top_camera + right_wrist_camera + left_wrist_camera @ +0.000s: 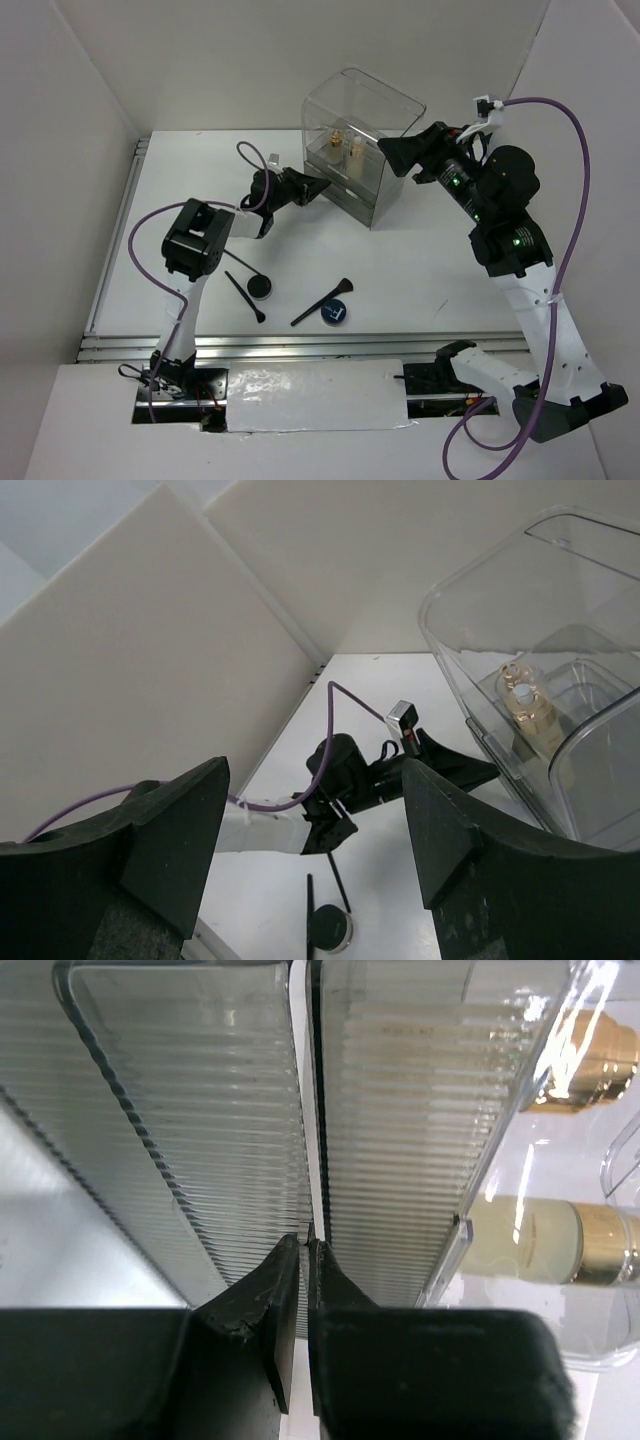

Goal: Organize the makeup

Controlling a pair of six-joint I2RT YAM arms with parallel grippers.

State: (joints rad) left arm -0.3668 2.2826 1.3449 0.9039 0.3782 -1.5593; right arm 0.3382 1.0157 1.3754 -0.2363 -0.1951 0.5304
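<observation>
The clear acrylic box (362,140) stands at the table's back. A small gold lipstick (338,135) and a cream tube with gold collar (355,152) are inside it; both show in the left wrist view, lipstick (590,1060) and tube (530,1240). My left gripper (325,187) is shut, its tips (303,1248) at the seam between two ribbed drawer fronts (400,1130). My right gripper (393,153) is open and empty, held high beside the box's right side. Two round dark jars (261,289) (336,312) and three thin black brushes (245,296) (322,302) (240,262) lie on the table in front.
White walls close in the table on the left, back and right. The left arm's purple cable (150,225) loops over the left side. In the right wrist view, the left arm (350,780) lies below the open fingers (440,830), with one jar (330,927) beneath.
</observation>
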